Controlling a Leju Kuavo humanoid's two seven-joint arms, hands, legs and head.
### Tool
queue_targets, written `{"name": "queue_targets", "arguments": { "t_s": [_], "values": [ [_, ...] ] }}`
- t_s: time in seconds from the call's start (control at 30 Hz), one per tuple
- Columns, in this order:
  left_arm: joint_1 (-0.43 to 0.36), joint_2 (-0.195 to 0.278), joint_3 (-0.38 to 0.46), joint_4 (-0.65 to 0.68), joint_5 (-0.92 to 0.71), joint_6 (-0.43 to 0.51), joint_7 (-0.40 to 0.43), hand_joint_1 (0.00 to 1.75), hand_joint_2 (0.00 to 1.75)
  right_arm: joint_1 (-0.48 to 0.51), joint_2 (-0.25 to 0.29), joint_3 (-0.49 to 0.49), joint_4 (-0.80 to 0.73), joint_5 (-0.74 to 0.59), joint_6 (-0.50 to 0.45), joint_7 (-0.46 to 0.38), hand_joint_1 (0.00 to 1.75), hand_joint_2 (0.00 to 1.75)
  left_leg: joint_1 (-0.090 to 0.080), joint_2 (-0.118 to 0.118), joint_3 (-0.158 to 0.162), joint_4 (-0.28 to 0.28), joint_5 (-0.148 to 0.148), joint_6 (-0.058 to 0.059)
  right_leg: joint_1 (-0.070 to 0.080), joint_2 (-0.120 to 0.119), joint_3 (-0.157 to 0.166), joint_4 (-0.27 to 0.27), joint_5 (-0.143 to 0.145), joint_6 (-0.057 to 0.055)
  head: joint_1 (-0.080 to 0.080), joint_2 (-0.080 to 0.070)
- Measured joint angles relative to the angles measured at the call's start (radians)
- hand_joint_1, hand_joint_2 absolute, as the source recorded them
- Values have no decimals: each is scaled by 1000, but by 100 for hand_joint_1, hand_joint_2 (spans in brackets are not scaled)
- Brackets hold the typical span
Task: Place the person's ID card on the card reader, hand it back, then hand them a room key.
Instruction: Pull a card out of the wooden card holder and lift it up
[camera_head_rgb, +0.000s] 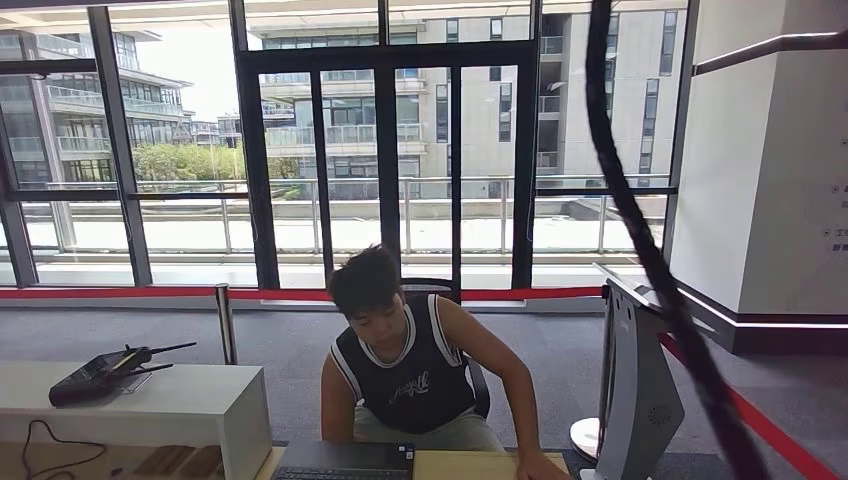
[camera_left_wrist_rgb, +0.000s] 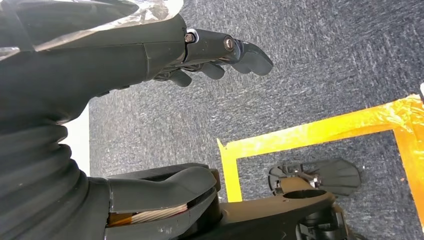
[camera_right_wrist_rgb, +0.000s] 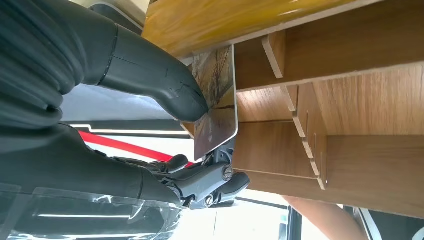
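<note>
My right hand (camera_right_wrist_rgb: 150, 125) pinches a card (camera_right_wrist_rgb: 217, 100) between its thumb and fingers; the card has a brownish picture and a pale rounded edge. It is held close beside a wooden desk with slotted dividers (camera_right_wrist_rgb: 350, 100). Above grey carpet, my left hand (camera_left_wrist_rgb: 125, 60) hangs with its fingers stretched out and nothing in it. In the head view a person (camera_head_rgb: 405, 370) in a dark sleeveless jersey sits behind the desk (camera_head_rgb: 470, 465), looking down, one hand (camera_head_rgb: 540, 466) on the desktop. A bare forearm (camera_right_wrist_rgb: 325, 215) shows beyond the desk in the right wrist view.
A dark laptop (camera_head_rgb: 345, 460) lies on the desk before the person. A white standing terminal (camera_head_rgb: 640, 390) is at the desk's right. A white bench (camera_head_rgb: 150, 405) at left carries a black controller (camera_head_rgb: 105, 372). A red barrier tape (camera_head_rgb: 300, 294) runs behind, and yellow tape (camera_left_wrist_rgb: 310, 132) marks the floor.
</note>
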Motion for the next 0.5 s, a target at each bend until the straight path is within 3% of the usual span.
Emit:
{"name": "queue_targets", "arguments": {
  "t_s": [0.33, 0.5],
  "values": [
    [0, 0, 0, 0, 1, 0, -14, 0, 175, -19, 11, -11, -50, 6, -105, -13, 175, 175, 0, 0, 0, 0, 0, 0, 0, 0, 0, 0, 0, 0, 0, 0],
    [0, 0, 0, 0, -2, -1, -12, 0, 175, -60, 0, -38, -152, 42, -99, 16, 175, 175, 0, 0, 0, 0, 1, 0, 0, 0, 0, 0, 1, 0, 0, 0]
  ]
}}
